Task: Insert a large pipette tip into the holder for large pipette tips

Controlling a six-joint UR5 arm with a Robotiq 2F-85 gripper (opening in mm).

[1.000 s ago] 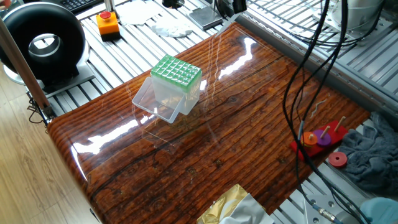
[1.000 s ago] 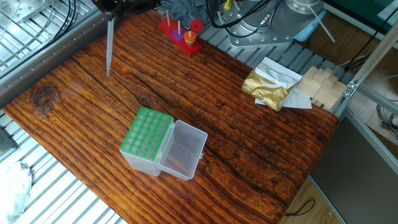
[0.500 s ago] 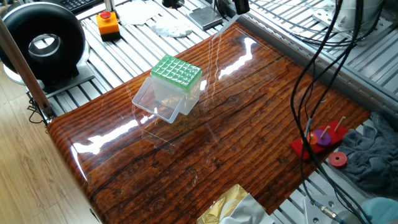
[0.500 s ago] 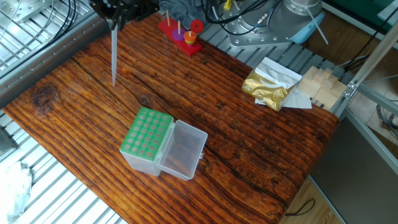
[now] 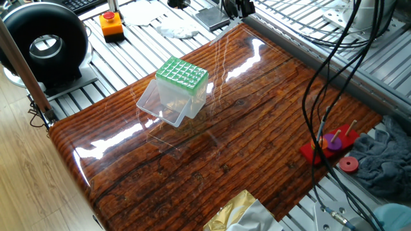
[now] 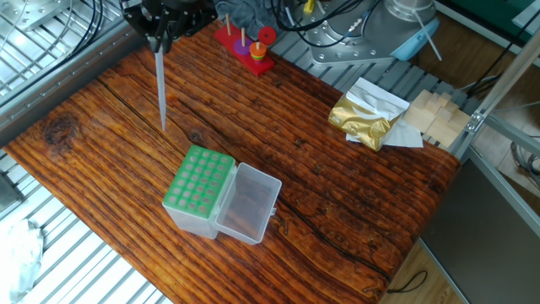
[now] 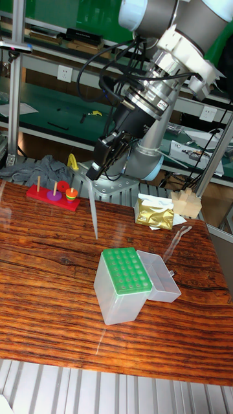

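The large pipette tip (image 6: pixel 161 89) (image 7: pixel 94 213) is a slim translucent tube that hangs point down above the wooden table. My gripper (image 6: pixel 158 38) (image 7: pixel 92 176) is shut on its top end. In one fixed view only the gripper (image 5: pixel 239 8) shows at the top edge, and the tip is too faint to make out. The holder for large pipette tips (image 6: pixel 198 180) (image 7: pixel 129 270) (image 5: pixel 182 74) stands on the table with its green gridded rack up and its clear lid (image 6: pixel 250 203) folded open beside it. The tip's point hovers short of the rack, apart from it.
A red peg toy with rings (image 6: pixel 245 48) (image 5: pixel 331 144) stands near the table's edge by a grey cloth (image 5: pixel 385 160). A gold foil bag (image 6: pixel 363 118) and wooden blocks (image 6: pixel 434 114) lie at another side. Black cables (image 5: pixel 321 77) hang over the table.
The gripper has lowered the pipette tip a little toward the green-topped holder. The holder has not moved.
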